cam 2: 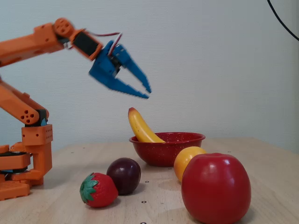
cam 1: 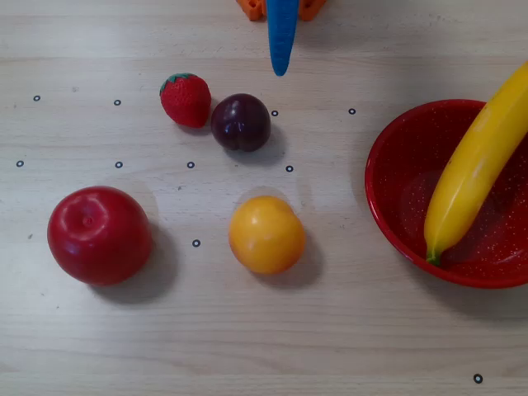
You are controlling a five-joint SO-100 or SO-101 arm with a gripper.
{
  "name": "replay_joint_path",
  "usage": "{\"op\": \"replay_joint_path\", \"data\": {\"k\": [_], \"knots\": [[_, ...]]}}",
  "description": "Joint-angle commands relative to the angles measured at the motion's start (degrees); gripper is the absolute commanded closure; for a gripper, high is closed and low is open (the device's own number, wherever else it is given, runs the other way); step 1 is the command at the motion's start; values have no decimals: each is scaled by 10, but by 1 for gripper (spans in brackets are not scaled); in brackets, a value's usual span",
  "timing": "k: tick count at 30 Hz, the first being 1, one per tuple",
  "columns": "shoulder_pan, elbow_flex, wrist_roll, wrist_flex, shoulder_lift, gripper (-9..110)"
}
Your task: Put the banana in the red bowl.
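In the fixed view the orange arm (cam 2: 32,44) is reaching out from its base (cam 2: 25,158) at the left, with the upper link running nearly level high above the desk (cam 2: 70,205). The blue pincer (cam 2: 147,92) is hanging in the air, pointing right and slightly down, its two fingers spread apart and gripping nothing. In the overhead view only one blue finger (cam 1: 281,37) is showing, poking down from the top edge.

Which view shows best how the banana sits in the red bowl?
The overhead view: the banana shows at nearly full length, its stem end down inside the red bowl and its upper part leaning out over the rim toward the picture's right edge. The fixed view shows only its upper part rising above the bowl's rim.
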Motion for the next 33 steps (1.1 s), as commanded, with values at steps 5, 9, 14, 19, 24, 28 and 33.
{"op": "replay_joint_path", "data": {"k": [5, 9, 14, 19, 24, 28, 33], "knots": [[-33, 89, -9, -34, 106, 101], [-35, 176, -4, -54, 183, 101], [-38, 293, 4, -83, 278, 101], [-38, 378, 10, -105, 333, 101], [-30, 445, 17, -139, 378, 101], [-27, 496, 25, -155, 414, 101], [-33, 529, 29, -166, 432, 101]]}}
